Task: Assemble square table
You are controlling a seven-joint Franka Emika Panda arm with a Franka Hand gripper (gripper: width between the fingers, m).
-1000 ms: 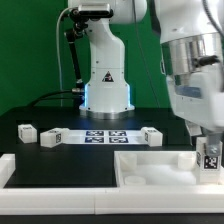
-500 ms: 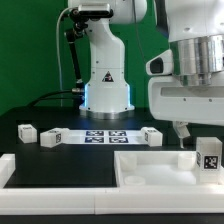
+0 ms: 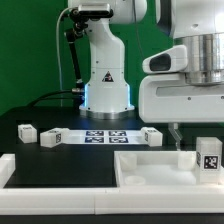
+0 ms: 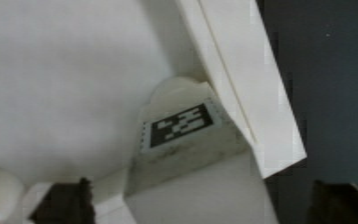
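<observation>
Arm has opened the gripper and turned it in place, so the fingers (image 3: 175,133) are off the leg (image 3: 208,157) now. They sit well apart. Leg stands upright in the tabletop (image 3: 160,172) corner, between them. Looks placed; I'd guess fastening comes next.

I see the white tray-like tabletop (image 3: 150,170) lying rim-up. One tagged leg (image 3: 209,156) stands upright inside against its rim, and other legs (image 3: 50,138) lie loose beyond.
</observation>
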